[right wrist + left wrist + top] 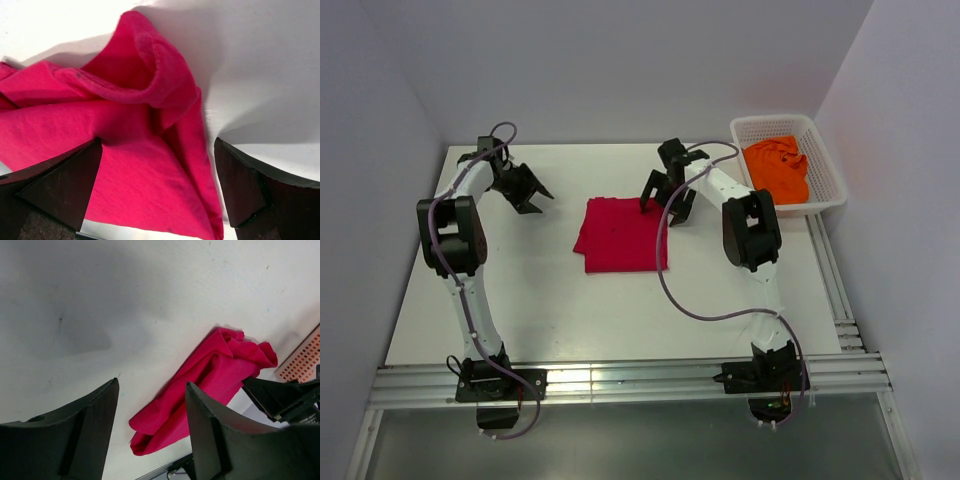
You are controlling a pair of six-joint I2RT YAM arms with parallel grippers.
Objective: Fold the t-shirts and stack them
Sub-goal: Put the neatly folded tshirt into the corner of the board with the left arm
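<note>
The crimson red t-shirt (620, 234) lies folded into a rough square in the middle of the table. It also shows in the left wrist view (210, 380) and fills the right wrist view (135, 165), its corner rumpled. My right gripper (665, 200) is open and hovers over the shirt's far right corner, holding nothing; the cloth lies between its fingers (60, 185). My left gripper (533, 195) is open and empty over bare table left of the shirt. The bright orange t-shirt (778, 170) lies crumpled in the basket.
A white plastic mesh basket (825, 165) stands at the table's far right corner. White walls close in the left, back and right sides. Aluminium rails (620, 380) run along the near edge, with more along the right edge.
</note>
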